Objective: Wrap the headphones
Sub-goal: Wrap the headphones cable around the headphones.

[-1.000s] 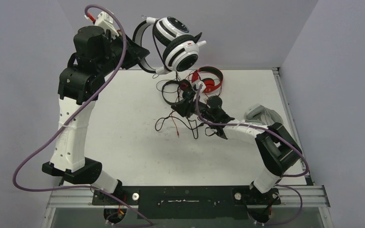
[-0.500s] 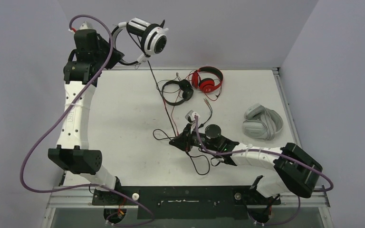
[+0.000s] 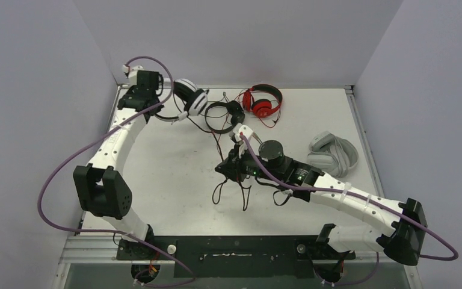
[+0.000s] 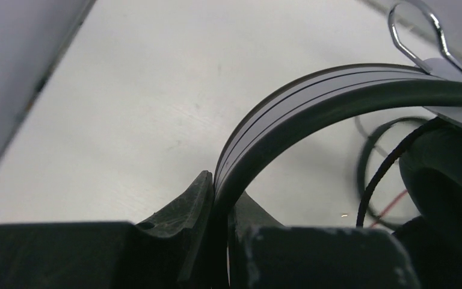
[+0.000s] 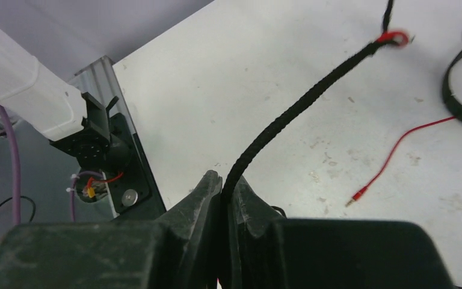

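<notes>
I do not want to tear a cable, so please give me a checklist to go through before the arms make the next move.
1. The left gripper closed on the headband of the white-and-black headphones: ok.
2. The right gripper closed on the black braided cable: ok.
3. That cable free of the black headphones: cannot tell, wires cross there.
4. The red cable clear of the pull: cannot tell, it lies close by.
5. The grey headphones apart from the wires: ok.

Bright, even light; faint shadows; table blurred behind the headphones in left wrist view.
</notes>
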Robot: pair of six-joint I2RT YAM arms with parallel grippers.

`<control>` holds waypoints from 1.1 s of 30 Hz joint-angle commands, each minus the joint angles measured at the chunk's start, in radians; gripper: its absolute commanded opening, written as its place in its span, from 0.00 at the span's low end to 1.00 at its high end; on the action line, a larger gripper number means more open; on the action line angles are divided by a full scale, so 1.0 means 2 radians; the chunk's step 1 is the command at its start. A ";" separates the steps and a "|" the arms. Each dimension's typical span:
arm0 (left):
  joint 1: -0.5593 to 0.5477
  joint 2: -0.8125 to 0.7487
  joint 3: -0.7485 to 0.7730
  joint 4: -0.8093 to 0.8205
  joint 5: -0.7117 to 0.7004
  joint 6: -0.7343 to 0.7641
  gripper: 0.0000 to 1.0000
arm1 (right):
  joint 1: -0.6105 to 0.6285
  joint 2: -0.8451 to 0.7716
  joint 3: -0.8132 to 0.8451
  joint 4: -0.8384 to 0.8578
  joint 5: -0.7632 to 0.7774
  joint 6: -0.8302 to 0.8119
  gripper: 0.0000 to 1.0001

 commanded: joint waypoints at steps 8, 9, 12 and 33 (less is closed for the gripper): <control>-0.148 -0.116 -0.187 0.221 -0.171 0.316 0.00 | -0.023 0.018 0.200 -0.215 0.093 -0.095 0.00; -0.158 -0.128 -0.208 0.236 -0.152 0.336 0.00 | -0.030 0.022 0.209 -0.221 0.095 -0.097 0.00; -0.189 -0.170 -0.272 0.289 -0.115 0.394 0.00 | -0.059 0.031 0.229 -0.235 0.097 -0.097 0.00; -0.240 -0.299 -0.287 0.151 0.173 0.452 0.00 | -0.129 0.074 0.219 -0.266 0.186 -0.106 0.03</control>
